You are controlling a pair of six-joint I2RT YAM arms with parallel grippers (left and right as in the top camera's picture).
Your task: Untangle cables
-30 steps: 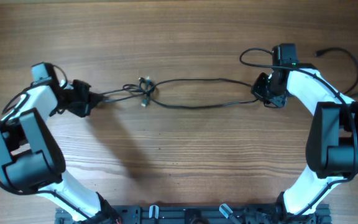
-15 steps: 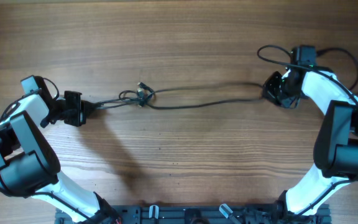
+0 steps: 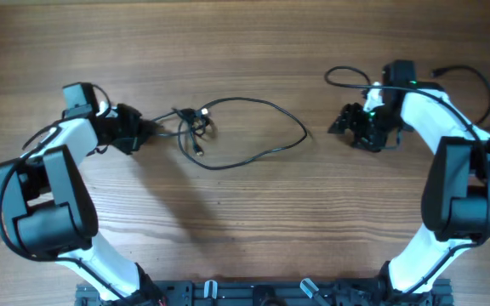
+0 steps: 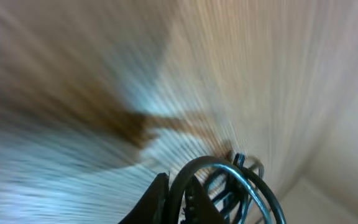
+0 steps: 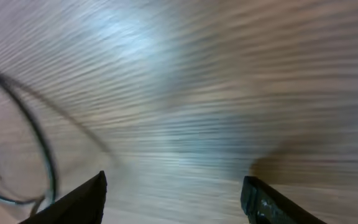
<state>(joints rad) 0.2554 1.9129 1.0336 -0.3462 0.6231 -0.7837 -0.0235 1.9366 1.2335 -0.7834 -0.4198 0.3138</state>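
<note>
The cables [image 3: 266, 102] lie as thin black cords on the wooden table, bunched in a small knot [image 3: 196, 126] left of centre. One slack loop curves out to the right from the knot. My left gripper [image 3: 143, 132] sits just left of the knot. In the left wrist view its jaws [image 4: 178, 202] pinch a black cord [image 4: 253, 186] between them, with more loops beyond. My right gripper [image 3: 340, 123] stands open to the right of the loop's end, apart from it. The right wrist view shows bare wood between its fingers [image 5: 86, 198], with a cord [image 5: 42, 146] off to the left.
A separate black cable lies behind the right arm and runs off toward the right edge [image 3: 476, 81]. Both arm bases stand near the table's front edge, with a black rail [image 3: 253, 293] between them.
My right gripper opened and let go of the cable end. The stretched cable went slack and curled into a loop. My left gripper moved right with the cord in it.
</note>
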